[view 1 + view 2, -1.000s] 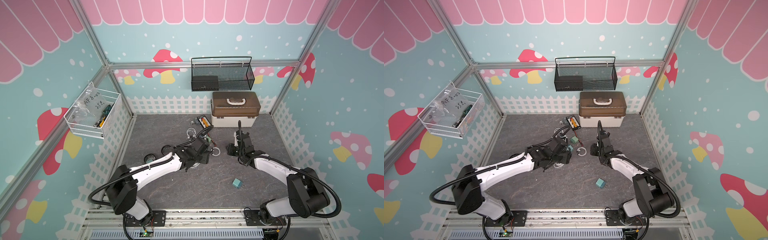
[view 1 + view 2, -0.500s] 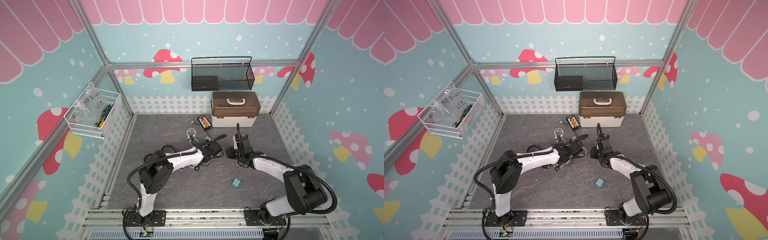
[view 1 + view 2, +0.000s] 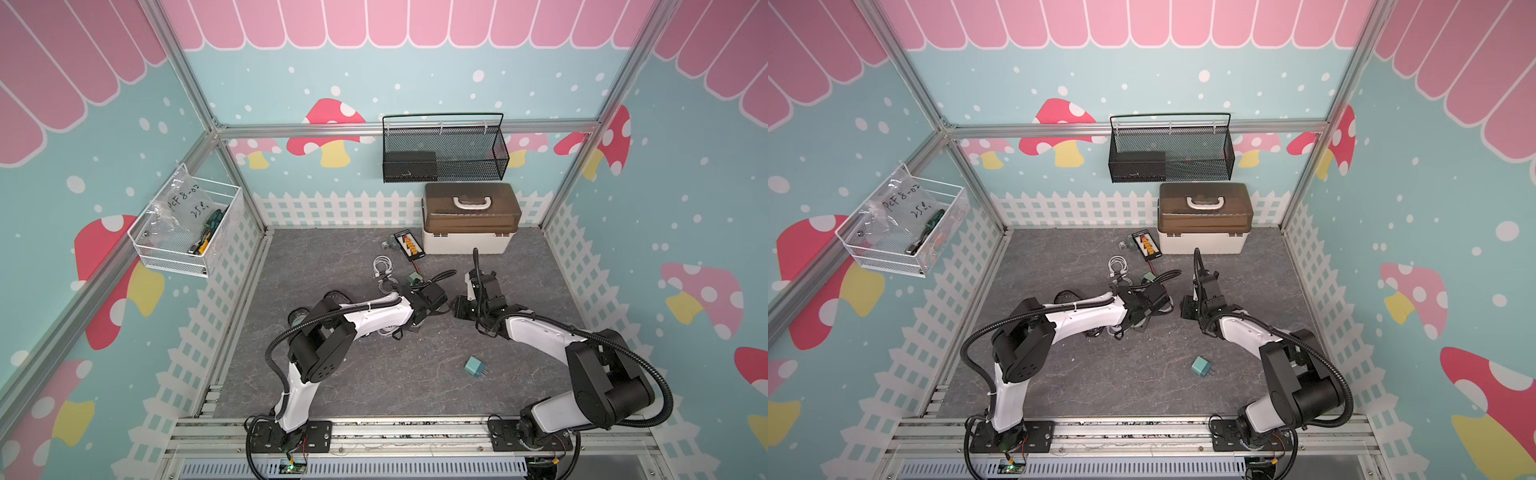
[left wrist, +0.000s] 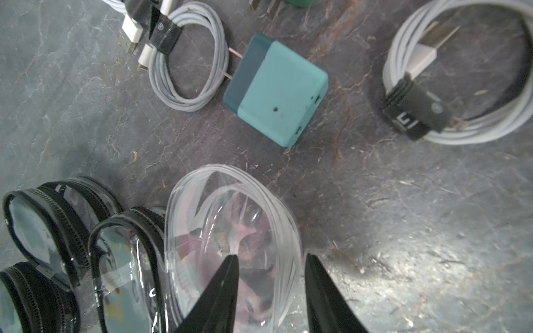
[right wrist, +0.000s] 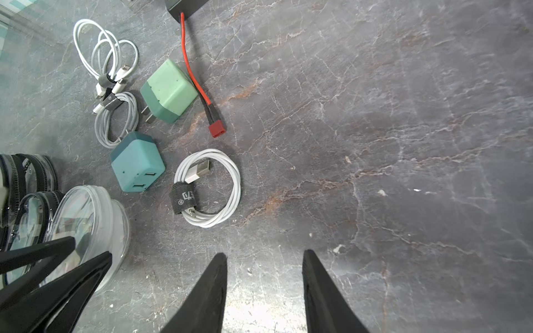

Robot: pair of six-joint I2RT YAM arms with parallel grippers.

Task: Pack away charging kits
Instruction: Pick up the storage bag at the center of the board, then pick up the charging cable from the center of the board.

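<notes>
left gripper [image 4: 271, 256]: jaws apart, straddling the clear pouch [image 4: 219, 199] rim
teal adapter [image 4: 275, 89]: between grey coil [image 4: 187, 57] and white coil [image 4: 461, 86]
black-zip pouches [image 4: 124, 239]: beside clear pouch

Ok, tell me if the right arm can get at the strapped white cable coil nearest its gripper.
Probably yes: the right gripper hangs open and empty just short of the coil, with only bare table between them.
</notes>
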